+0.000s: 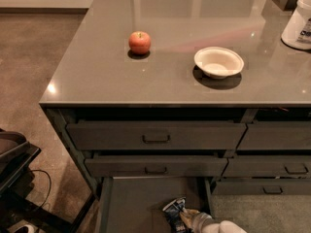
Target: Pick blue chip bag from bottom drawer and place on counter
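Note:
The blue chip bag (pixel 172 211) lies on the grey floor of the open bottom drawer (pixel 131 203), near its right wall, at the lower edge of the camera view. My gripper (pixel 190 218) reaches in from the bottom right, its tan tip against the bag's right side and its white arm segment (pixel 224 226) behind it. The lower part of the bag and gripper is cut off by the frame edge. The glossy grey counter (pixel 160 76) spreads above the drawer cabinet.
On the counter are a red apple (pixel 139 42), a white bowl (pixel 218 61) and a white container (pixel 299 22) at the far right. Shut drawer fronts with dark handles (pixel 156 138) sit above the open drawer. Dark equipment (pixel 14 169) stands on the floor at left.

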`<state>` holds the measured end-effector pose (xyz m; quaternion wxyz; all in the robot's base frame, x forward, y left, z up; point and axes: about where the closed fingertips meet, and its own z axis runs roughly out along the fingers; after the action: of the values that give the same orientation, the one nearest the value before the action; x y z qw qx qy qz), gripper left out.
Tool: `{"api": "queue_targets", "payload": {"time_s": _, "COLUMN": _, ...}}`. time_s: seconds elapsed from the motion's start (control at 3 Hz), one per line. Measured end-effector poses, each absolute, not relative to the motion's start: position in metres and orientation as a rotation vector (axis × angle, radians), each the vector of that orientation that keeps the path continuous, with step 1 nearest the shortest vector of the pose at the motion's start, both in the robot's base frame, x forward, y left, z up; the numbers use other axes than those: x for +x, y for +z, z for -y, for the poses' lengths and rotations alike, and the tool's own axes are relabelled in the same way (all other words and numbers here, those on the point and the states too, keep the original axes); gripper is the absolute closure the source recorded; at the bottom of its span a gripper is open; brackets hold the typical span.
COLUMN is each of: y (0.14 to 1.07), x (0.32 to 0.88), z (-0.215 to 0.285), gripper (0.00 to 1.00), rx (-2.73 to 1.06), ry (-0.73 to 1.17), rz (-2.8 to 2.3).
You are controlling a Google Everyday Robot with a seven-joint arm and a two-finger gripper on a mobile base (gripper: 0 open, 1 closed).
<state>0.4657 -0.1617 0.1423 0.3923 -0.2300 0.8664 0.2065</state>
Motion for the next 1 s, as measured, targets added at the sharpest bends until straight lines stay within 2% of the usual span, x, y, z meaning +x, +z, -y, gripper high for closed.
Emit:
{"api": "queue_targets", "payload": {"time_s": 0.67, "y": 0.151, "x": 0.444, "z": 0.16, "gripper": 1.0, "rx": -0.607, "ry": 0.568, "rz": -2.243}}
{"api": "queue_targets", "payload": {"time_s": 1.0, "y": 0.173, "x": 0.422, "z": 0.176, "gripper": 1.0, "rx": -0.625, "ry": 0.562, "rz": -2.27}}
